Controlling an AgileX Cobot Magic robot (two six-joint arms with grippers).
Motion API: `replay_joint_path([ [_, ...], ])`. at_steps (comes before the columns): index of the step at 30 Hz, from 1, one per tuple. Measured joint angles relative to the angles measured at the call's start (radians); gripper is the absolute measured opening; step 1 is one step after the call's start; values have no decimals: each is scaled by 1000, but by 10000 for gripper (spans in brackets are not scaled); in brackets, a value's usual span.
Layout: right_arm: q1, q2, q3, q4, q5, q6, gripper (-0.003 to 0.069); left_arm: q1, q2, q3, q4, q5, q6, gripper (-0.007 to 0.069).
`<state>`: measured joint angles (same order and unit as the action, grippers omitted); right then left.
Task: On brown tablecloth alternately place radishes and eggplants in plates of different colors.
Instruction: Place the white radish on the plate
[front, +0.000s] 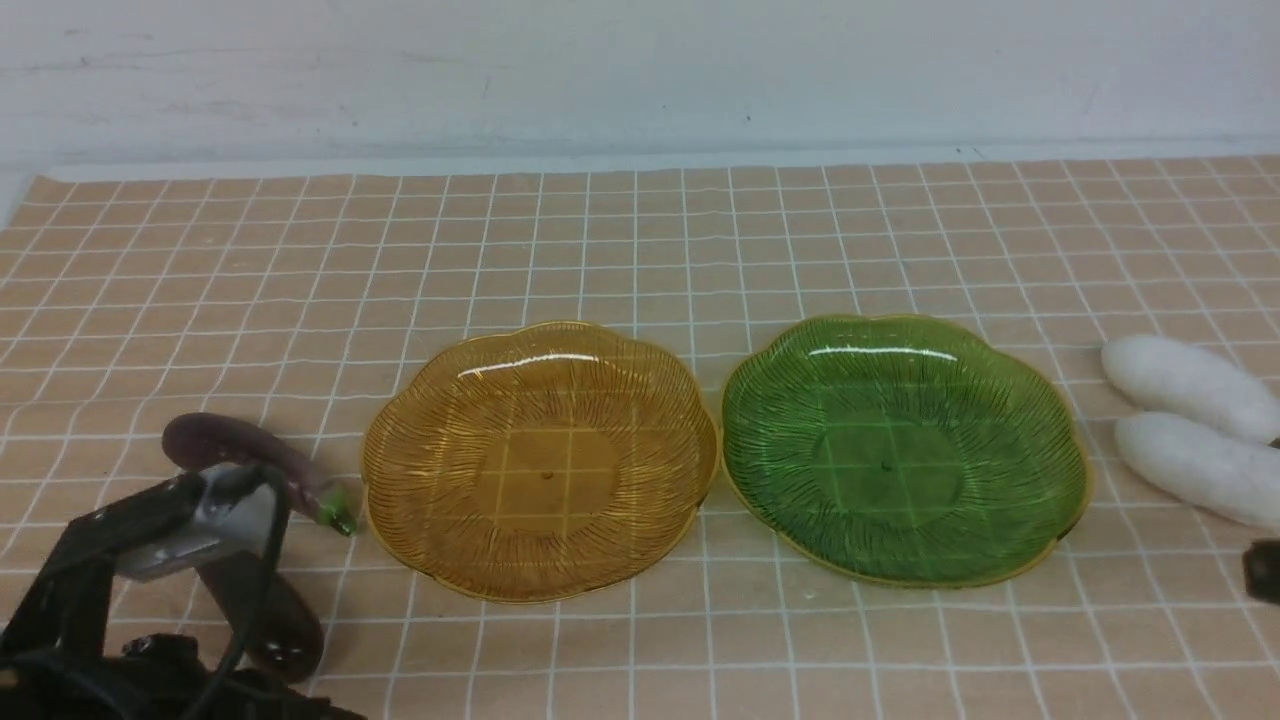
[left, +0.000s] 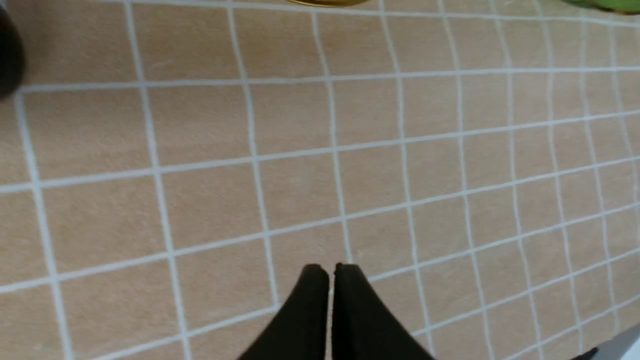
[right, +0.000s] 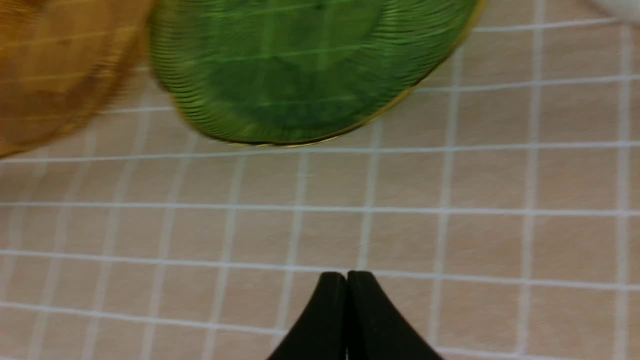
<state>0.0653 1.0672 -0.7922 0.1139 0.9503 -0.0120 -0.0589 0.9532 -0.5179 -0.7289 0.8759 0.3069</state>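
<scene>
1. Two plates lie side by side on the brown tablecloth (front: 640, 250) in the front view, the amber plate (front: 540, 460) to the robot's left and the green plate (front: 905, 450) to its right. Their rims almost meet and both are empty. The farther eggplant (front: 240, 450) lies just beside the amber plate's rim. The nearer eggplant (front: 280, 625) is partly hidden behind the left arm (front: 150, 530). To the right of the green plate, the farther radish (front: 1180, 378) and nearer radish (front: 1190, 465) lie close together and may be touching. Nothing has been placed yet, so the step in hand looks like a first pick.

2. In the left wrist view, the left gripper (left: 331, 272) has its jaws pressed almost together with only a thin slit between them. It holds nothing and hangs over bare cloth. A dark blur at the frame's edge is probably an eggplant. The jaws should spread wide before descending. They should then close across the eggplant's middle, because the glossy tapered ends are likely to slip.

3. In the right wrist view, the right gripper (right: 346, 280) is closed and empty over bare cloth, near the green plate's rim. A white sliver in one corner is probably a radish. With the radishes so close, the outer one is best taken from above, crosswise, so its neighbour is not nudged. It should be released low over the plate's centre.
</scene>
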Motion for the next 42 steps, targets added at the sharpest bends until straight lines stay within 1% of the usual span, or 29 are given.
replay_joint_path([
  [1, 0, 18, -17, -25, 0, 1, 50, 0, 15, -12, 14, 0, 2, 4],
  [4, 0, 133, -84, -114, -3, 0, 130, 0, 29, -34, 46, -4, 7, 24],
  [7, 0, 223, -138, -183, -9, -9, 230, 0, 30, -42, 59, -22, 7, 51],
  [8, 0, 261, -161, -212, -12, -16, 283, 0, 30, -42, 61, -24, 7, 62],
  [12, 0, 362, -216, -294, -35, -40, 433, 0, 30, -42, 64, -25, 11, 98],
  [13, 0, 383, -226, -310, -47, -43, 463, 0, 30, -42, 64, -26, 15, 112],
  [15, 0, 404, -234, -327, -56, -46, 492, 0, 30, -42, 64, -26, 17, 127],
  [17, 0, 492, -263, -389, -82, -50, 594, 0, 30, -42, 64, -32, 21, 181],
  [20, 0, 586, -286, -450, -98, -53, 652, 0, 30, -42, 64, -37, 21, 232],
  [24, 0, 729, -311, -553, -127, -53, 665, 0, 30, -42, 64, -43, 21, 293],
  [27, 0, 803, -326, -676, -174, -53, 658, 0, 30, -42, 64, -43, 21, 304],
  [29, 0, 826, -330, -722, -190, -49, 640, 0, 30, -42, 64, -43, 22, 304],
  [32, 0, 847, -328, -710, -190, -42, 575, 0, 30, -42, 64, -43, 24, 304],
  [34, 0, 848, -328, -710, -190, -32, 500, 0, 30, -42, 64, -43, 24, 304],
  [35, 0, 849, -328, -710, -189, -27, 474, 0, 30, -42, 64, -43, 24, 304],
  [37, 0, 849, -330, -710, -175, -19, 475, 0, 30, -42, 64, -43, 24, 304],
  [39, 5, 849, -343, -708, -125, -15, 475, 0, 30, -42, 64, -42, 24, 304],
  [42, 26, 817, -437, -665, 41, -9, 475, 0, 30, -42, 64, -42, 24, 304],
])
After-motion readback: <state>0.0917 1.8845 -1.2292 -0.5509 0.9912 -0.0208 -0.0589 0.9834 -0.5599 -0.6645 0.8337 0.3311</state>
